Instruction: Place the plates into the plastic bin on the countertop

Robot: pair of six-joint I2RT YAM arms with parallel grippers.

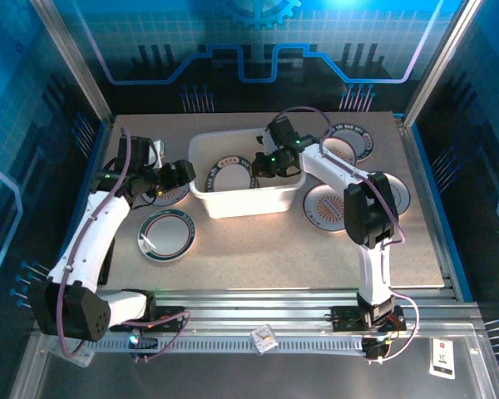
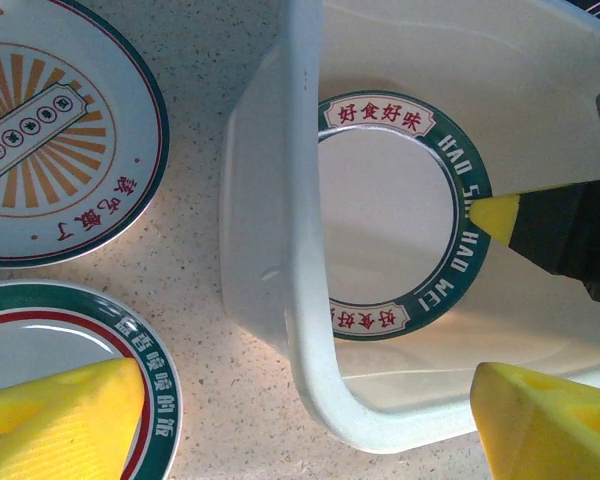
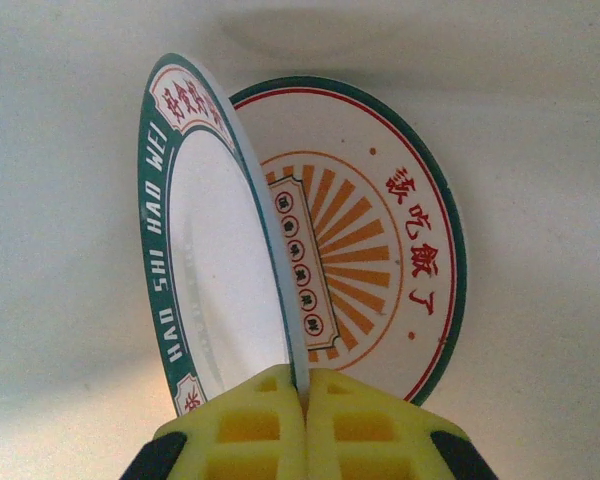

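one green-rimmed white-centred plate [image 3: 220, 260] pinched edge-on by right gripper [image 3: 305, 400].

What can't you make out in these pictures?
- Top view: the black-and-white right arm covers parts of round patterned plates; count unsure.
- Right wrist view: the orange sunburst plate hides the white plastic bin floor beneath.
- Left wrist view: picture edge cuts the green-rimmed plate on the beige countertop.

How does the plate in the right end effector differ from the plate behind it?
The held green-rimmed plate has a plain white centre; the sunburst plate bears orange rays. The green-rimmed plate is pinched at its edge by the right end effector and stands tilted; the sunburst plate lies free, facing the camera. Both are round, inside the plastic bin.
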